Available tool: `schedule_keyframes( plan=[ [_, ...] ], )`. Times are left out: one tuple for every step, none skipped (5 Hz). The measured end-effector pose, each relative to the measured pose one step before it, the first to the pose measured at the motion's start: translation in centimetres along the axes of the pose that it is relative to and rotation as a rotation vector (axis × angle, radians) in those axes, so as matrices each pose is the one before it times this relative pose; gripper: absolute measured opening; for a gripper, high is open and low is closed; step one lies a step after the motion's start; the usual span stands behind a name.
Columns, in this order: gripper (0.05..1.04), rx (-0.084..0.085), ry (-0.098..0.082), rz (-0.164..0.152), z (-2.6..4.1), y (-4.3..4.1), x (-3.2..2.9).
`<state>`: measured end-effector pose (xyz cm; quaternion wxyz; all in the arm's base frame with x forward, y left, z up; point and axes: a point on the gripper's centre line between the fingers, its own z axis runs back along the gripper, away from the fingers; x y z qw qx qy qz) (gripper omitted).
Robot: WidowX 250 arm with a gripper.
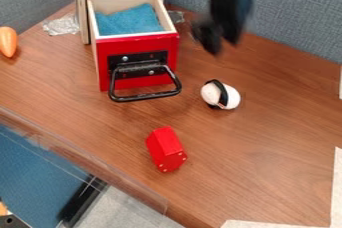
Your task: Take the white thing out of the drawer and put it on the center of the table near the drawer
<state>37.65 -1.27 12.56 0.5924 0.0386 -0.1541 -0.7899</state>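
**White thing (232, 98) on table (280, 132), gripper (222, 46) apart**

In the camera view, we see the gripper blurred over the table; we cannot tell whether its jaws are open or closed. The white thing lies near the open drawer (133, 45).

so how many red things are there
2: the red-fronted drawer, open at upper left, and the block, on the table in front of it. Any under the cloth in the drawer would be hidden.

A red block (165, 147) lies below center. An orange, rounded object (7, 41) sits at the left edge, near crumpled clear plastic (61, 25).
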Motion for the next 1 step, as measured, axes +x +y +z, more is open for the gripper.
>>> schedule_keyframes(
  plan=[
    [0.991, 0.0499, -0.0409, 0.002, 6.437, -2.522, -1.473]
  ],
)
